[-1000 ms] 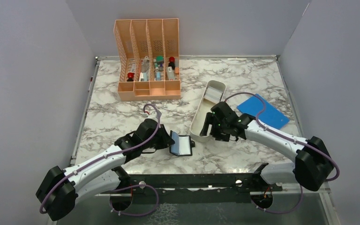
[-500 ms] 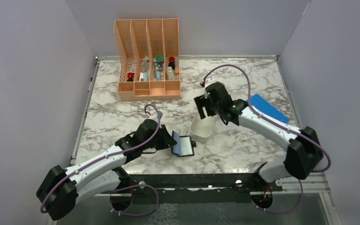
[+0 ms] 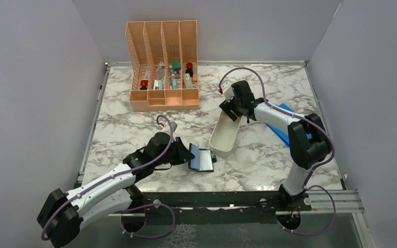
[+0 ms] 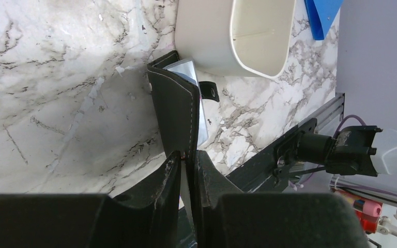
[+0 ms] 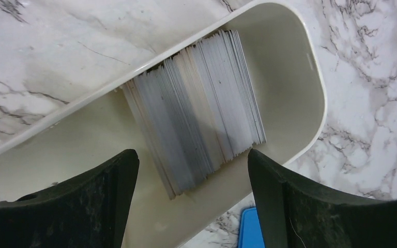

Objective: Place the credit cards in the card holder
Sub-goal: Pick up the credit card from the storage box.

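Note:
The card holder [image 3: 202, 160] is a black wallet lying open on the marble, with a pale blue card [image 4: 188, 70] in it. My left gripper [image 3: 188, 155] is shut on its raised flap [image 4: 178, 111], pinched between the fingertips [image 4: 186, 157]. The credit cards [image 5: 201, 108] stand on edge as a tight grey-white stack at the far end of the white tray [image 5: 310, 67]. My right gripper [image 5: 190, 160] is open just above that stack, a finger on each side and touching nothing. It hangs over the tray's far end in the top view [image 3: 231, 109].
The white tray [image 3: 222, 139] runs diagonally, its near end beside the wallet. A large flat blue rectangle [image 3: 283, 130] lies right of it, partly under the right arm. A peach slotted organizer [image 3: 163, 67] stands at the back left. The snap tab [image 4: 210, 90] sticks out toward the tray.
My right arm has swung from the tray's near end up to its far end, over the card stack. My left gripper keeps its hold on the wallet flap, almost unmoved.

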You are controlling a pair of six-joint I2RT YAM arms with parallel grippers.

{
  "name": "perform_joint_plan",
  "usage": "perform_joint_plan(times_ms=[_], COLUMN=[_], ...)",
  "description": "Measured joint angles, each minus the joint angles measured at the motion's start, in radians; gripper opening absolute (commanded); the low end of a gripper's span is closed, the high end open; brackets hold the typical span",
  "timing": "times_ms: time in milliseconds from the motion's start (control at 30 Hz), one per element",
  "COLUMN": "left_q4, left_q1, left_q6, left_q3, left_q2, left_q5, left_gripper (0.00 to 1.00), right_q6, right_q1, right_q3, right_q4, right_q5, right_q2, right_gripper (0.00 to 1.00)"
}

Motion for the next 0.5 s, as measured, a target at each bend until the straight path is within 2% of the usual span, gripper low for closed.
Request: perform_joint_plan(times_ms=[267,500], left_q4=[-0.021,-0.024], left_q1=[0.000,0.000], left_q6=[0.002,0.002], left_q3=[0.000,0.000], left_q2=[0.000,0.001], left_q5=[0.000,-0.001], left_gripper=[0.17,0.17], right_q6=[-0.143,-0.216], right_q1=[-0.008,-0.006], right_q3=[0.001,-0.004], right_q4=[0.100,0.185], right_q5=[0.001,0.037], right_q2=[0.056,0.076], right_gripper=[0.78,0.70])
